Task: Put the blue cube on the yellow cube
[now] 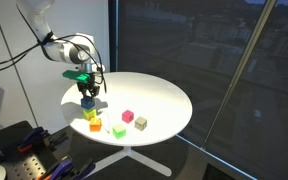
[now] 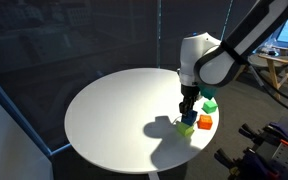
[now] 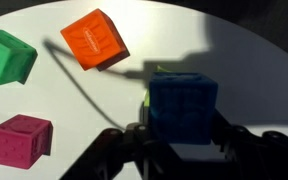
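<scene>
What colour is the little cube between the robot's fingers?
Blue: the small solid blue cube, seen clearest in the wrist view.

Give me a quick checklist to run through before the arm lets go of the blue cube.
1. Blue cube held between the jaws: ok.
2. Blue cube directly above the yellow cube: ok.
3. Edges lined up: cannot tell; a yellow sliver shows past its left edge in the wrist view.
4. Blue cube's underside resting on the yellow cube: cannot tell.
5. Orange cube and green cube apart from the stack: ok.
</scene>
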Motion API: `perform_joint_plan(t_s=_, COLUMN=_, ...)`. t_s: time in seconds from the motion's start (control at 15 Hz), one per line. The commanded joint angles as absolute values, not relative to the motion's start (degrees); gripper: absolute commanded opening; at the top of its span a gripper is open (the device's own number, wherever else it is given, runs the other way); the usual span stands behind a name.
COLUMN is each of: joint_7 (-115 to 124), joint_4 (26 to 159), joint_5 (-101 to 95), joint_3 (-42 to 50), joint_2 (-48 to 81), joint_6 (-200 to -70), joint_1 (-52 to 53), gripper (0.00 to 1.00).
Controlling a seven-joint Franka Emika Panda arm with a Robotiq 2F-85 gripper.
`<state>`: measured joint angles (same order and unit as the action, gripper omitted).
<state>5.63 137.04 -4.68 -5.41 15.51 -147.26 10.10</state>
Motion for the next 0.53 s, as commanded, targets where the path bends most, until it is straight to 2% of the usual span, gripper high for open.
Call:
perform_joint_plan(t_s=0.0, joint_7=6.1, joint_4=137.6, joint_5=-4.4, joint_3=-5.4, joint_2=15.5, joint_6=-148.2, joint_1=9.6, gripper=0.32)
perform_joint_plan(t_s=0.47, joint_7=6.0, joint_4=137.3, joint_5=-4.4, joint_3=-5.4, joint_2=16.6, joint_6=-148.4, joint_1=9.5, gripper=0.32)
